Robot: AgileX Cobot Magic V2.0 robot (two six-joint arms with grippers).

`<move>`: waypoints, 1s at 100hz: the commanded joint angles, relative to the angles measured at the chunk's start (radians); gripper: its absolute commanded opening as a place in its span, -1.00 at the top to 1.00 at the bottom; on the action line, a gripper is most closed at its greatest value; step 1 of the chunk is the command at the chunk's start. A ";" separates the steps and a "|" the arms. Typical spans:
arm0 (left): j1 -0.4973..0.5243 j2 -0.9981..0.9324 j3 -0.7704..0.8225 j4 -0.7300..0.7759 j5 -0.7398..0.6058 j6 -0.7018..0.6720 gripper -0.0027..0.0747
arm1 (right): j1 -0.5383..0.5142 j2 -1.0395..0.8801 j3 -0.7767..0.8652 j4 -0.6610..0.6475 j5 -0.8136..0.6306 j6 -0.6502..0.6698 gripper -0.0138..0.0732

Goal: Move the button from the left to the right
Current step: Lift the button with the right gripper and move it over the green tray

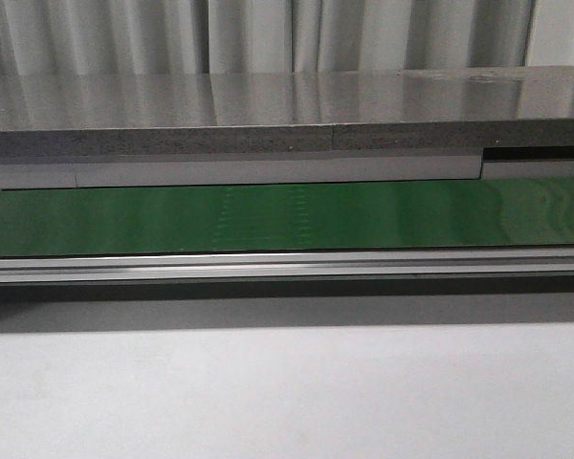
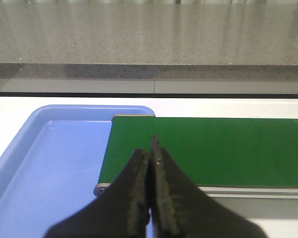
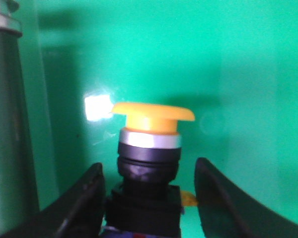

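Note:
The button [image 3: 152, 148] has a yellow-orange cap, a silver ring and a black boxy body. It stands on the green belt [image 3: 228, 74] in the right wrist view. My right gripper [image 3: 149, 168] is closed on the button. One finger [image 3: 84, 198] is close against the body and the other finger [image 3: 223, 198] is against the orange piece on its side. My left gripper [image 2: 150, 148] is shut and empty, above the end of the green belt [image 2: 213, 148]. In the front view the belt [image 1: 287, 218] shows no button and neither gripper.
A blue tray [image 2: 49, 163] lies by the belt's end under my left gripper. A metal rail [image 1: 287, 266] runs along the belt's near side. A grey stone ledge [image 1: 268, 115] runs behind the belt. A dark post [image 3: 5, 124] stands beside the button.

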 commanded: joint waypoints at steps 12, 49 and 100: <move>-0.006 0.009 -0.029 -0.007 -0.076 0.001 0.98 | -0.003 -0.055 -0.034 0.025 -0.039 -0.007 -0.25; -0.006 0.009 -0.029 -0.007 -0.076 0.001 0.98 | -0.007 -0.063 -0.036 0.026 -0.036 -0.005 -0.54; -0.006 0.009 -0.029 -0.007 -0.076 0.001 0.98 | 0.140 -0.275 -0.049 0.151 -0.133 0.026 -0.54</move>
